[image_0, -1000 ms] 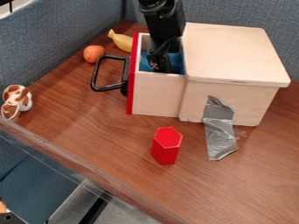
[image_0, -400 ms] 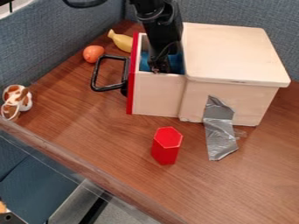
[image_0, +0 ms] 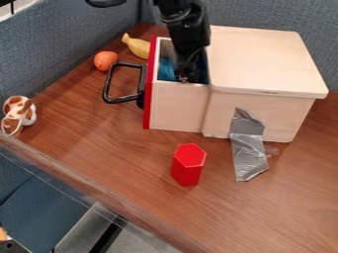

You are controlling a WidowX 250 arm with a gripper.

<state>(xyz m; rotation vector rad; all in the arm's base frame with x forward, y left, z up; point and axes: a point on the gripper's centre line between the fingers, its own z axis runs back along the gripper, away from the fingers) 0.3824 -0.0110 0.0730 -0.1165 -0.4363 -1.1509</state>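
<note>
Pale wood makes up the box (image_0: 264, 59) that we take as our landmark; out of its left side, as we look at it, a drawer (image_0: 177, 106) stands open, with a red front panel (image_0: 147, 101) and a black handle (image_0: 122, 100) that points away from the box; inside the drawer we see blue material (image_0: 166, 70), soft-looking and partly hidden.

Just left of the box's lid, we find the black gripper (image_0: 188, 75) hanging down into the open drawer, its tip close to the drawer's near wall and beside the blue material; we cannot tell how far open it is, nor whether it has hold of anything; the arm (image_0: 182, 17) comes down to it from the top edge of our view.

On the near side of the box, we see silver tape (image_0: 249, 150) running down the wall and onto the wood-grained counter (image_0: 119, 158); nearer to us than the box and a little to its left, a red six-sided block (image_0: 188, 165) stands upright; left of the box, beyond the handle, an orange round thing (image_0: 104, 60) lies near a yellow banana (image_0: 137, 47); well apart from the box, farther left, we make out a brown-and-white object (image_0: 19, 114) near the counter's edge.
</note>
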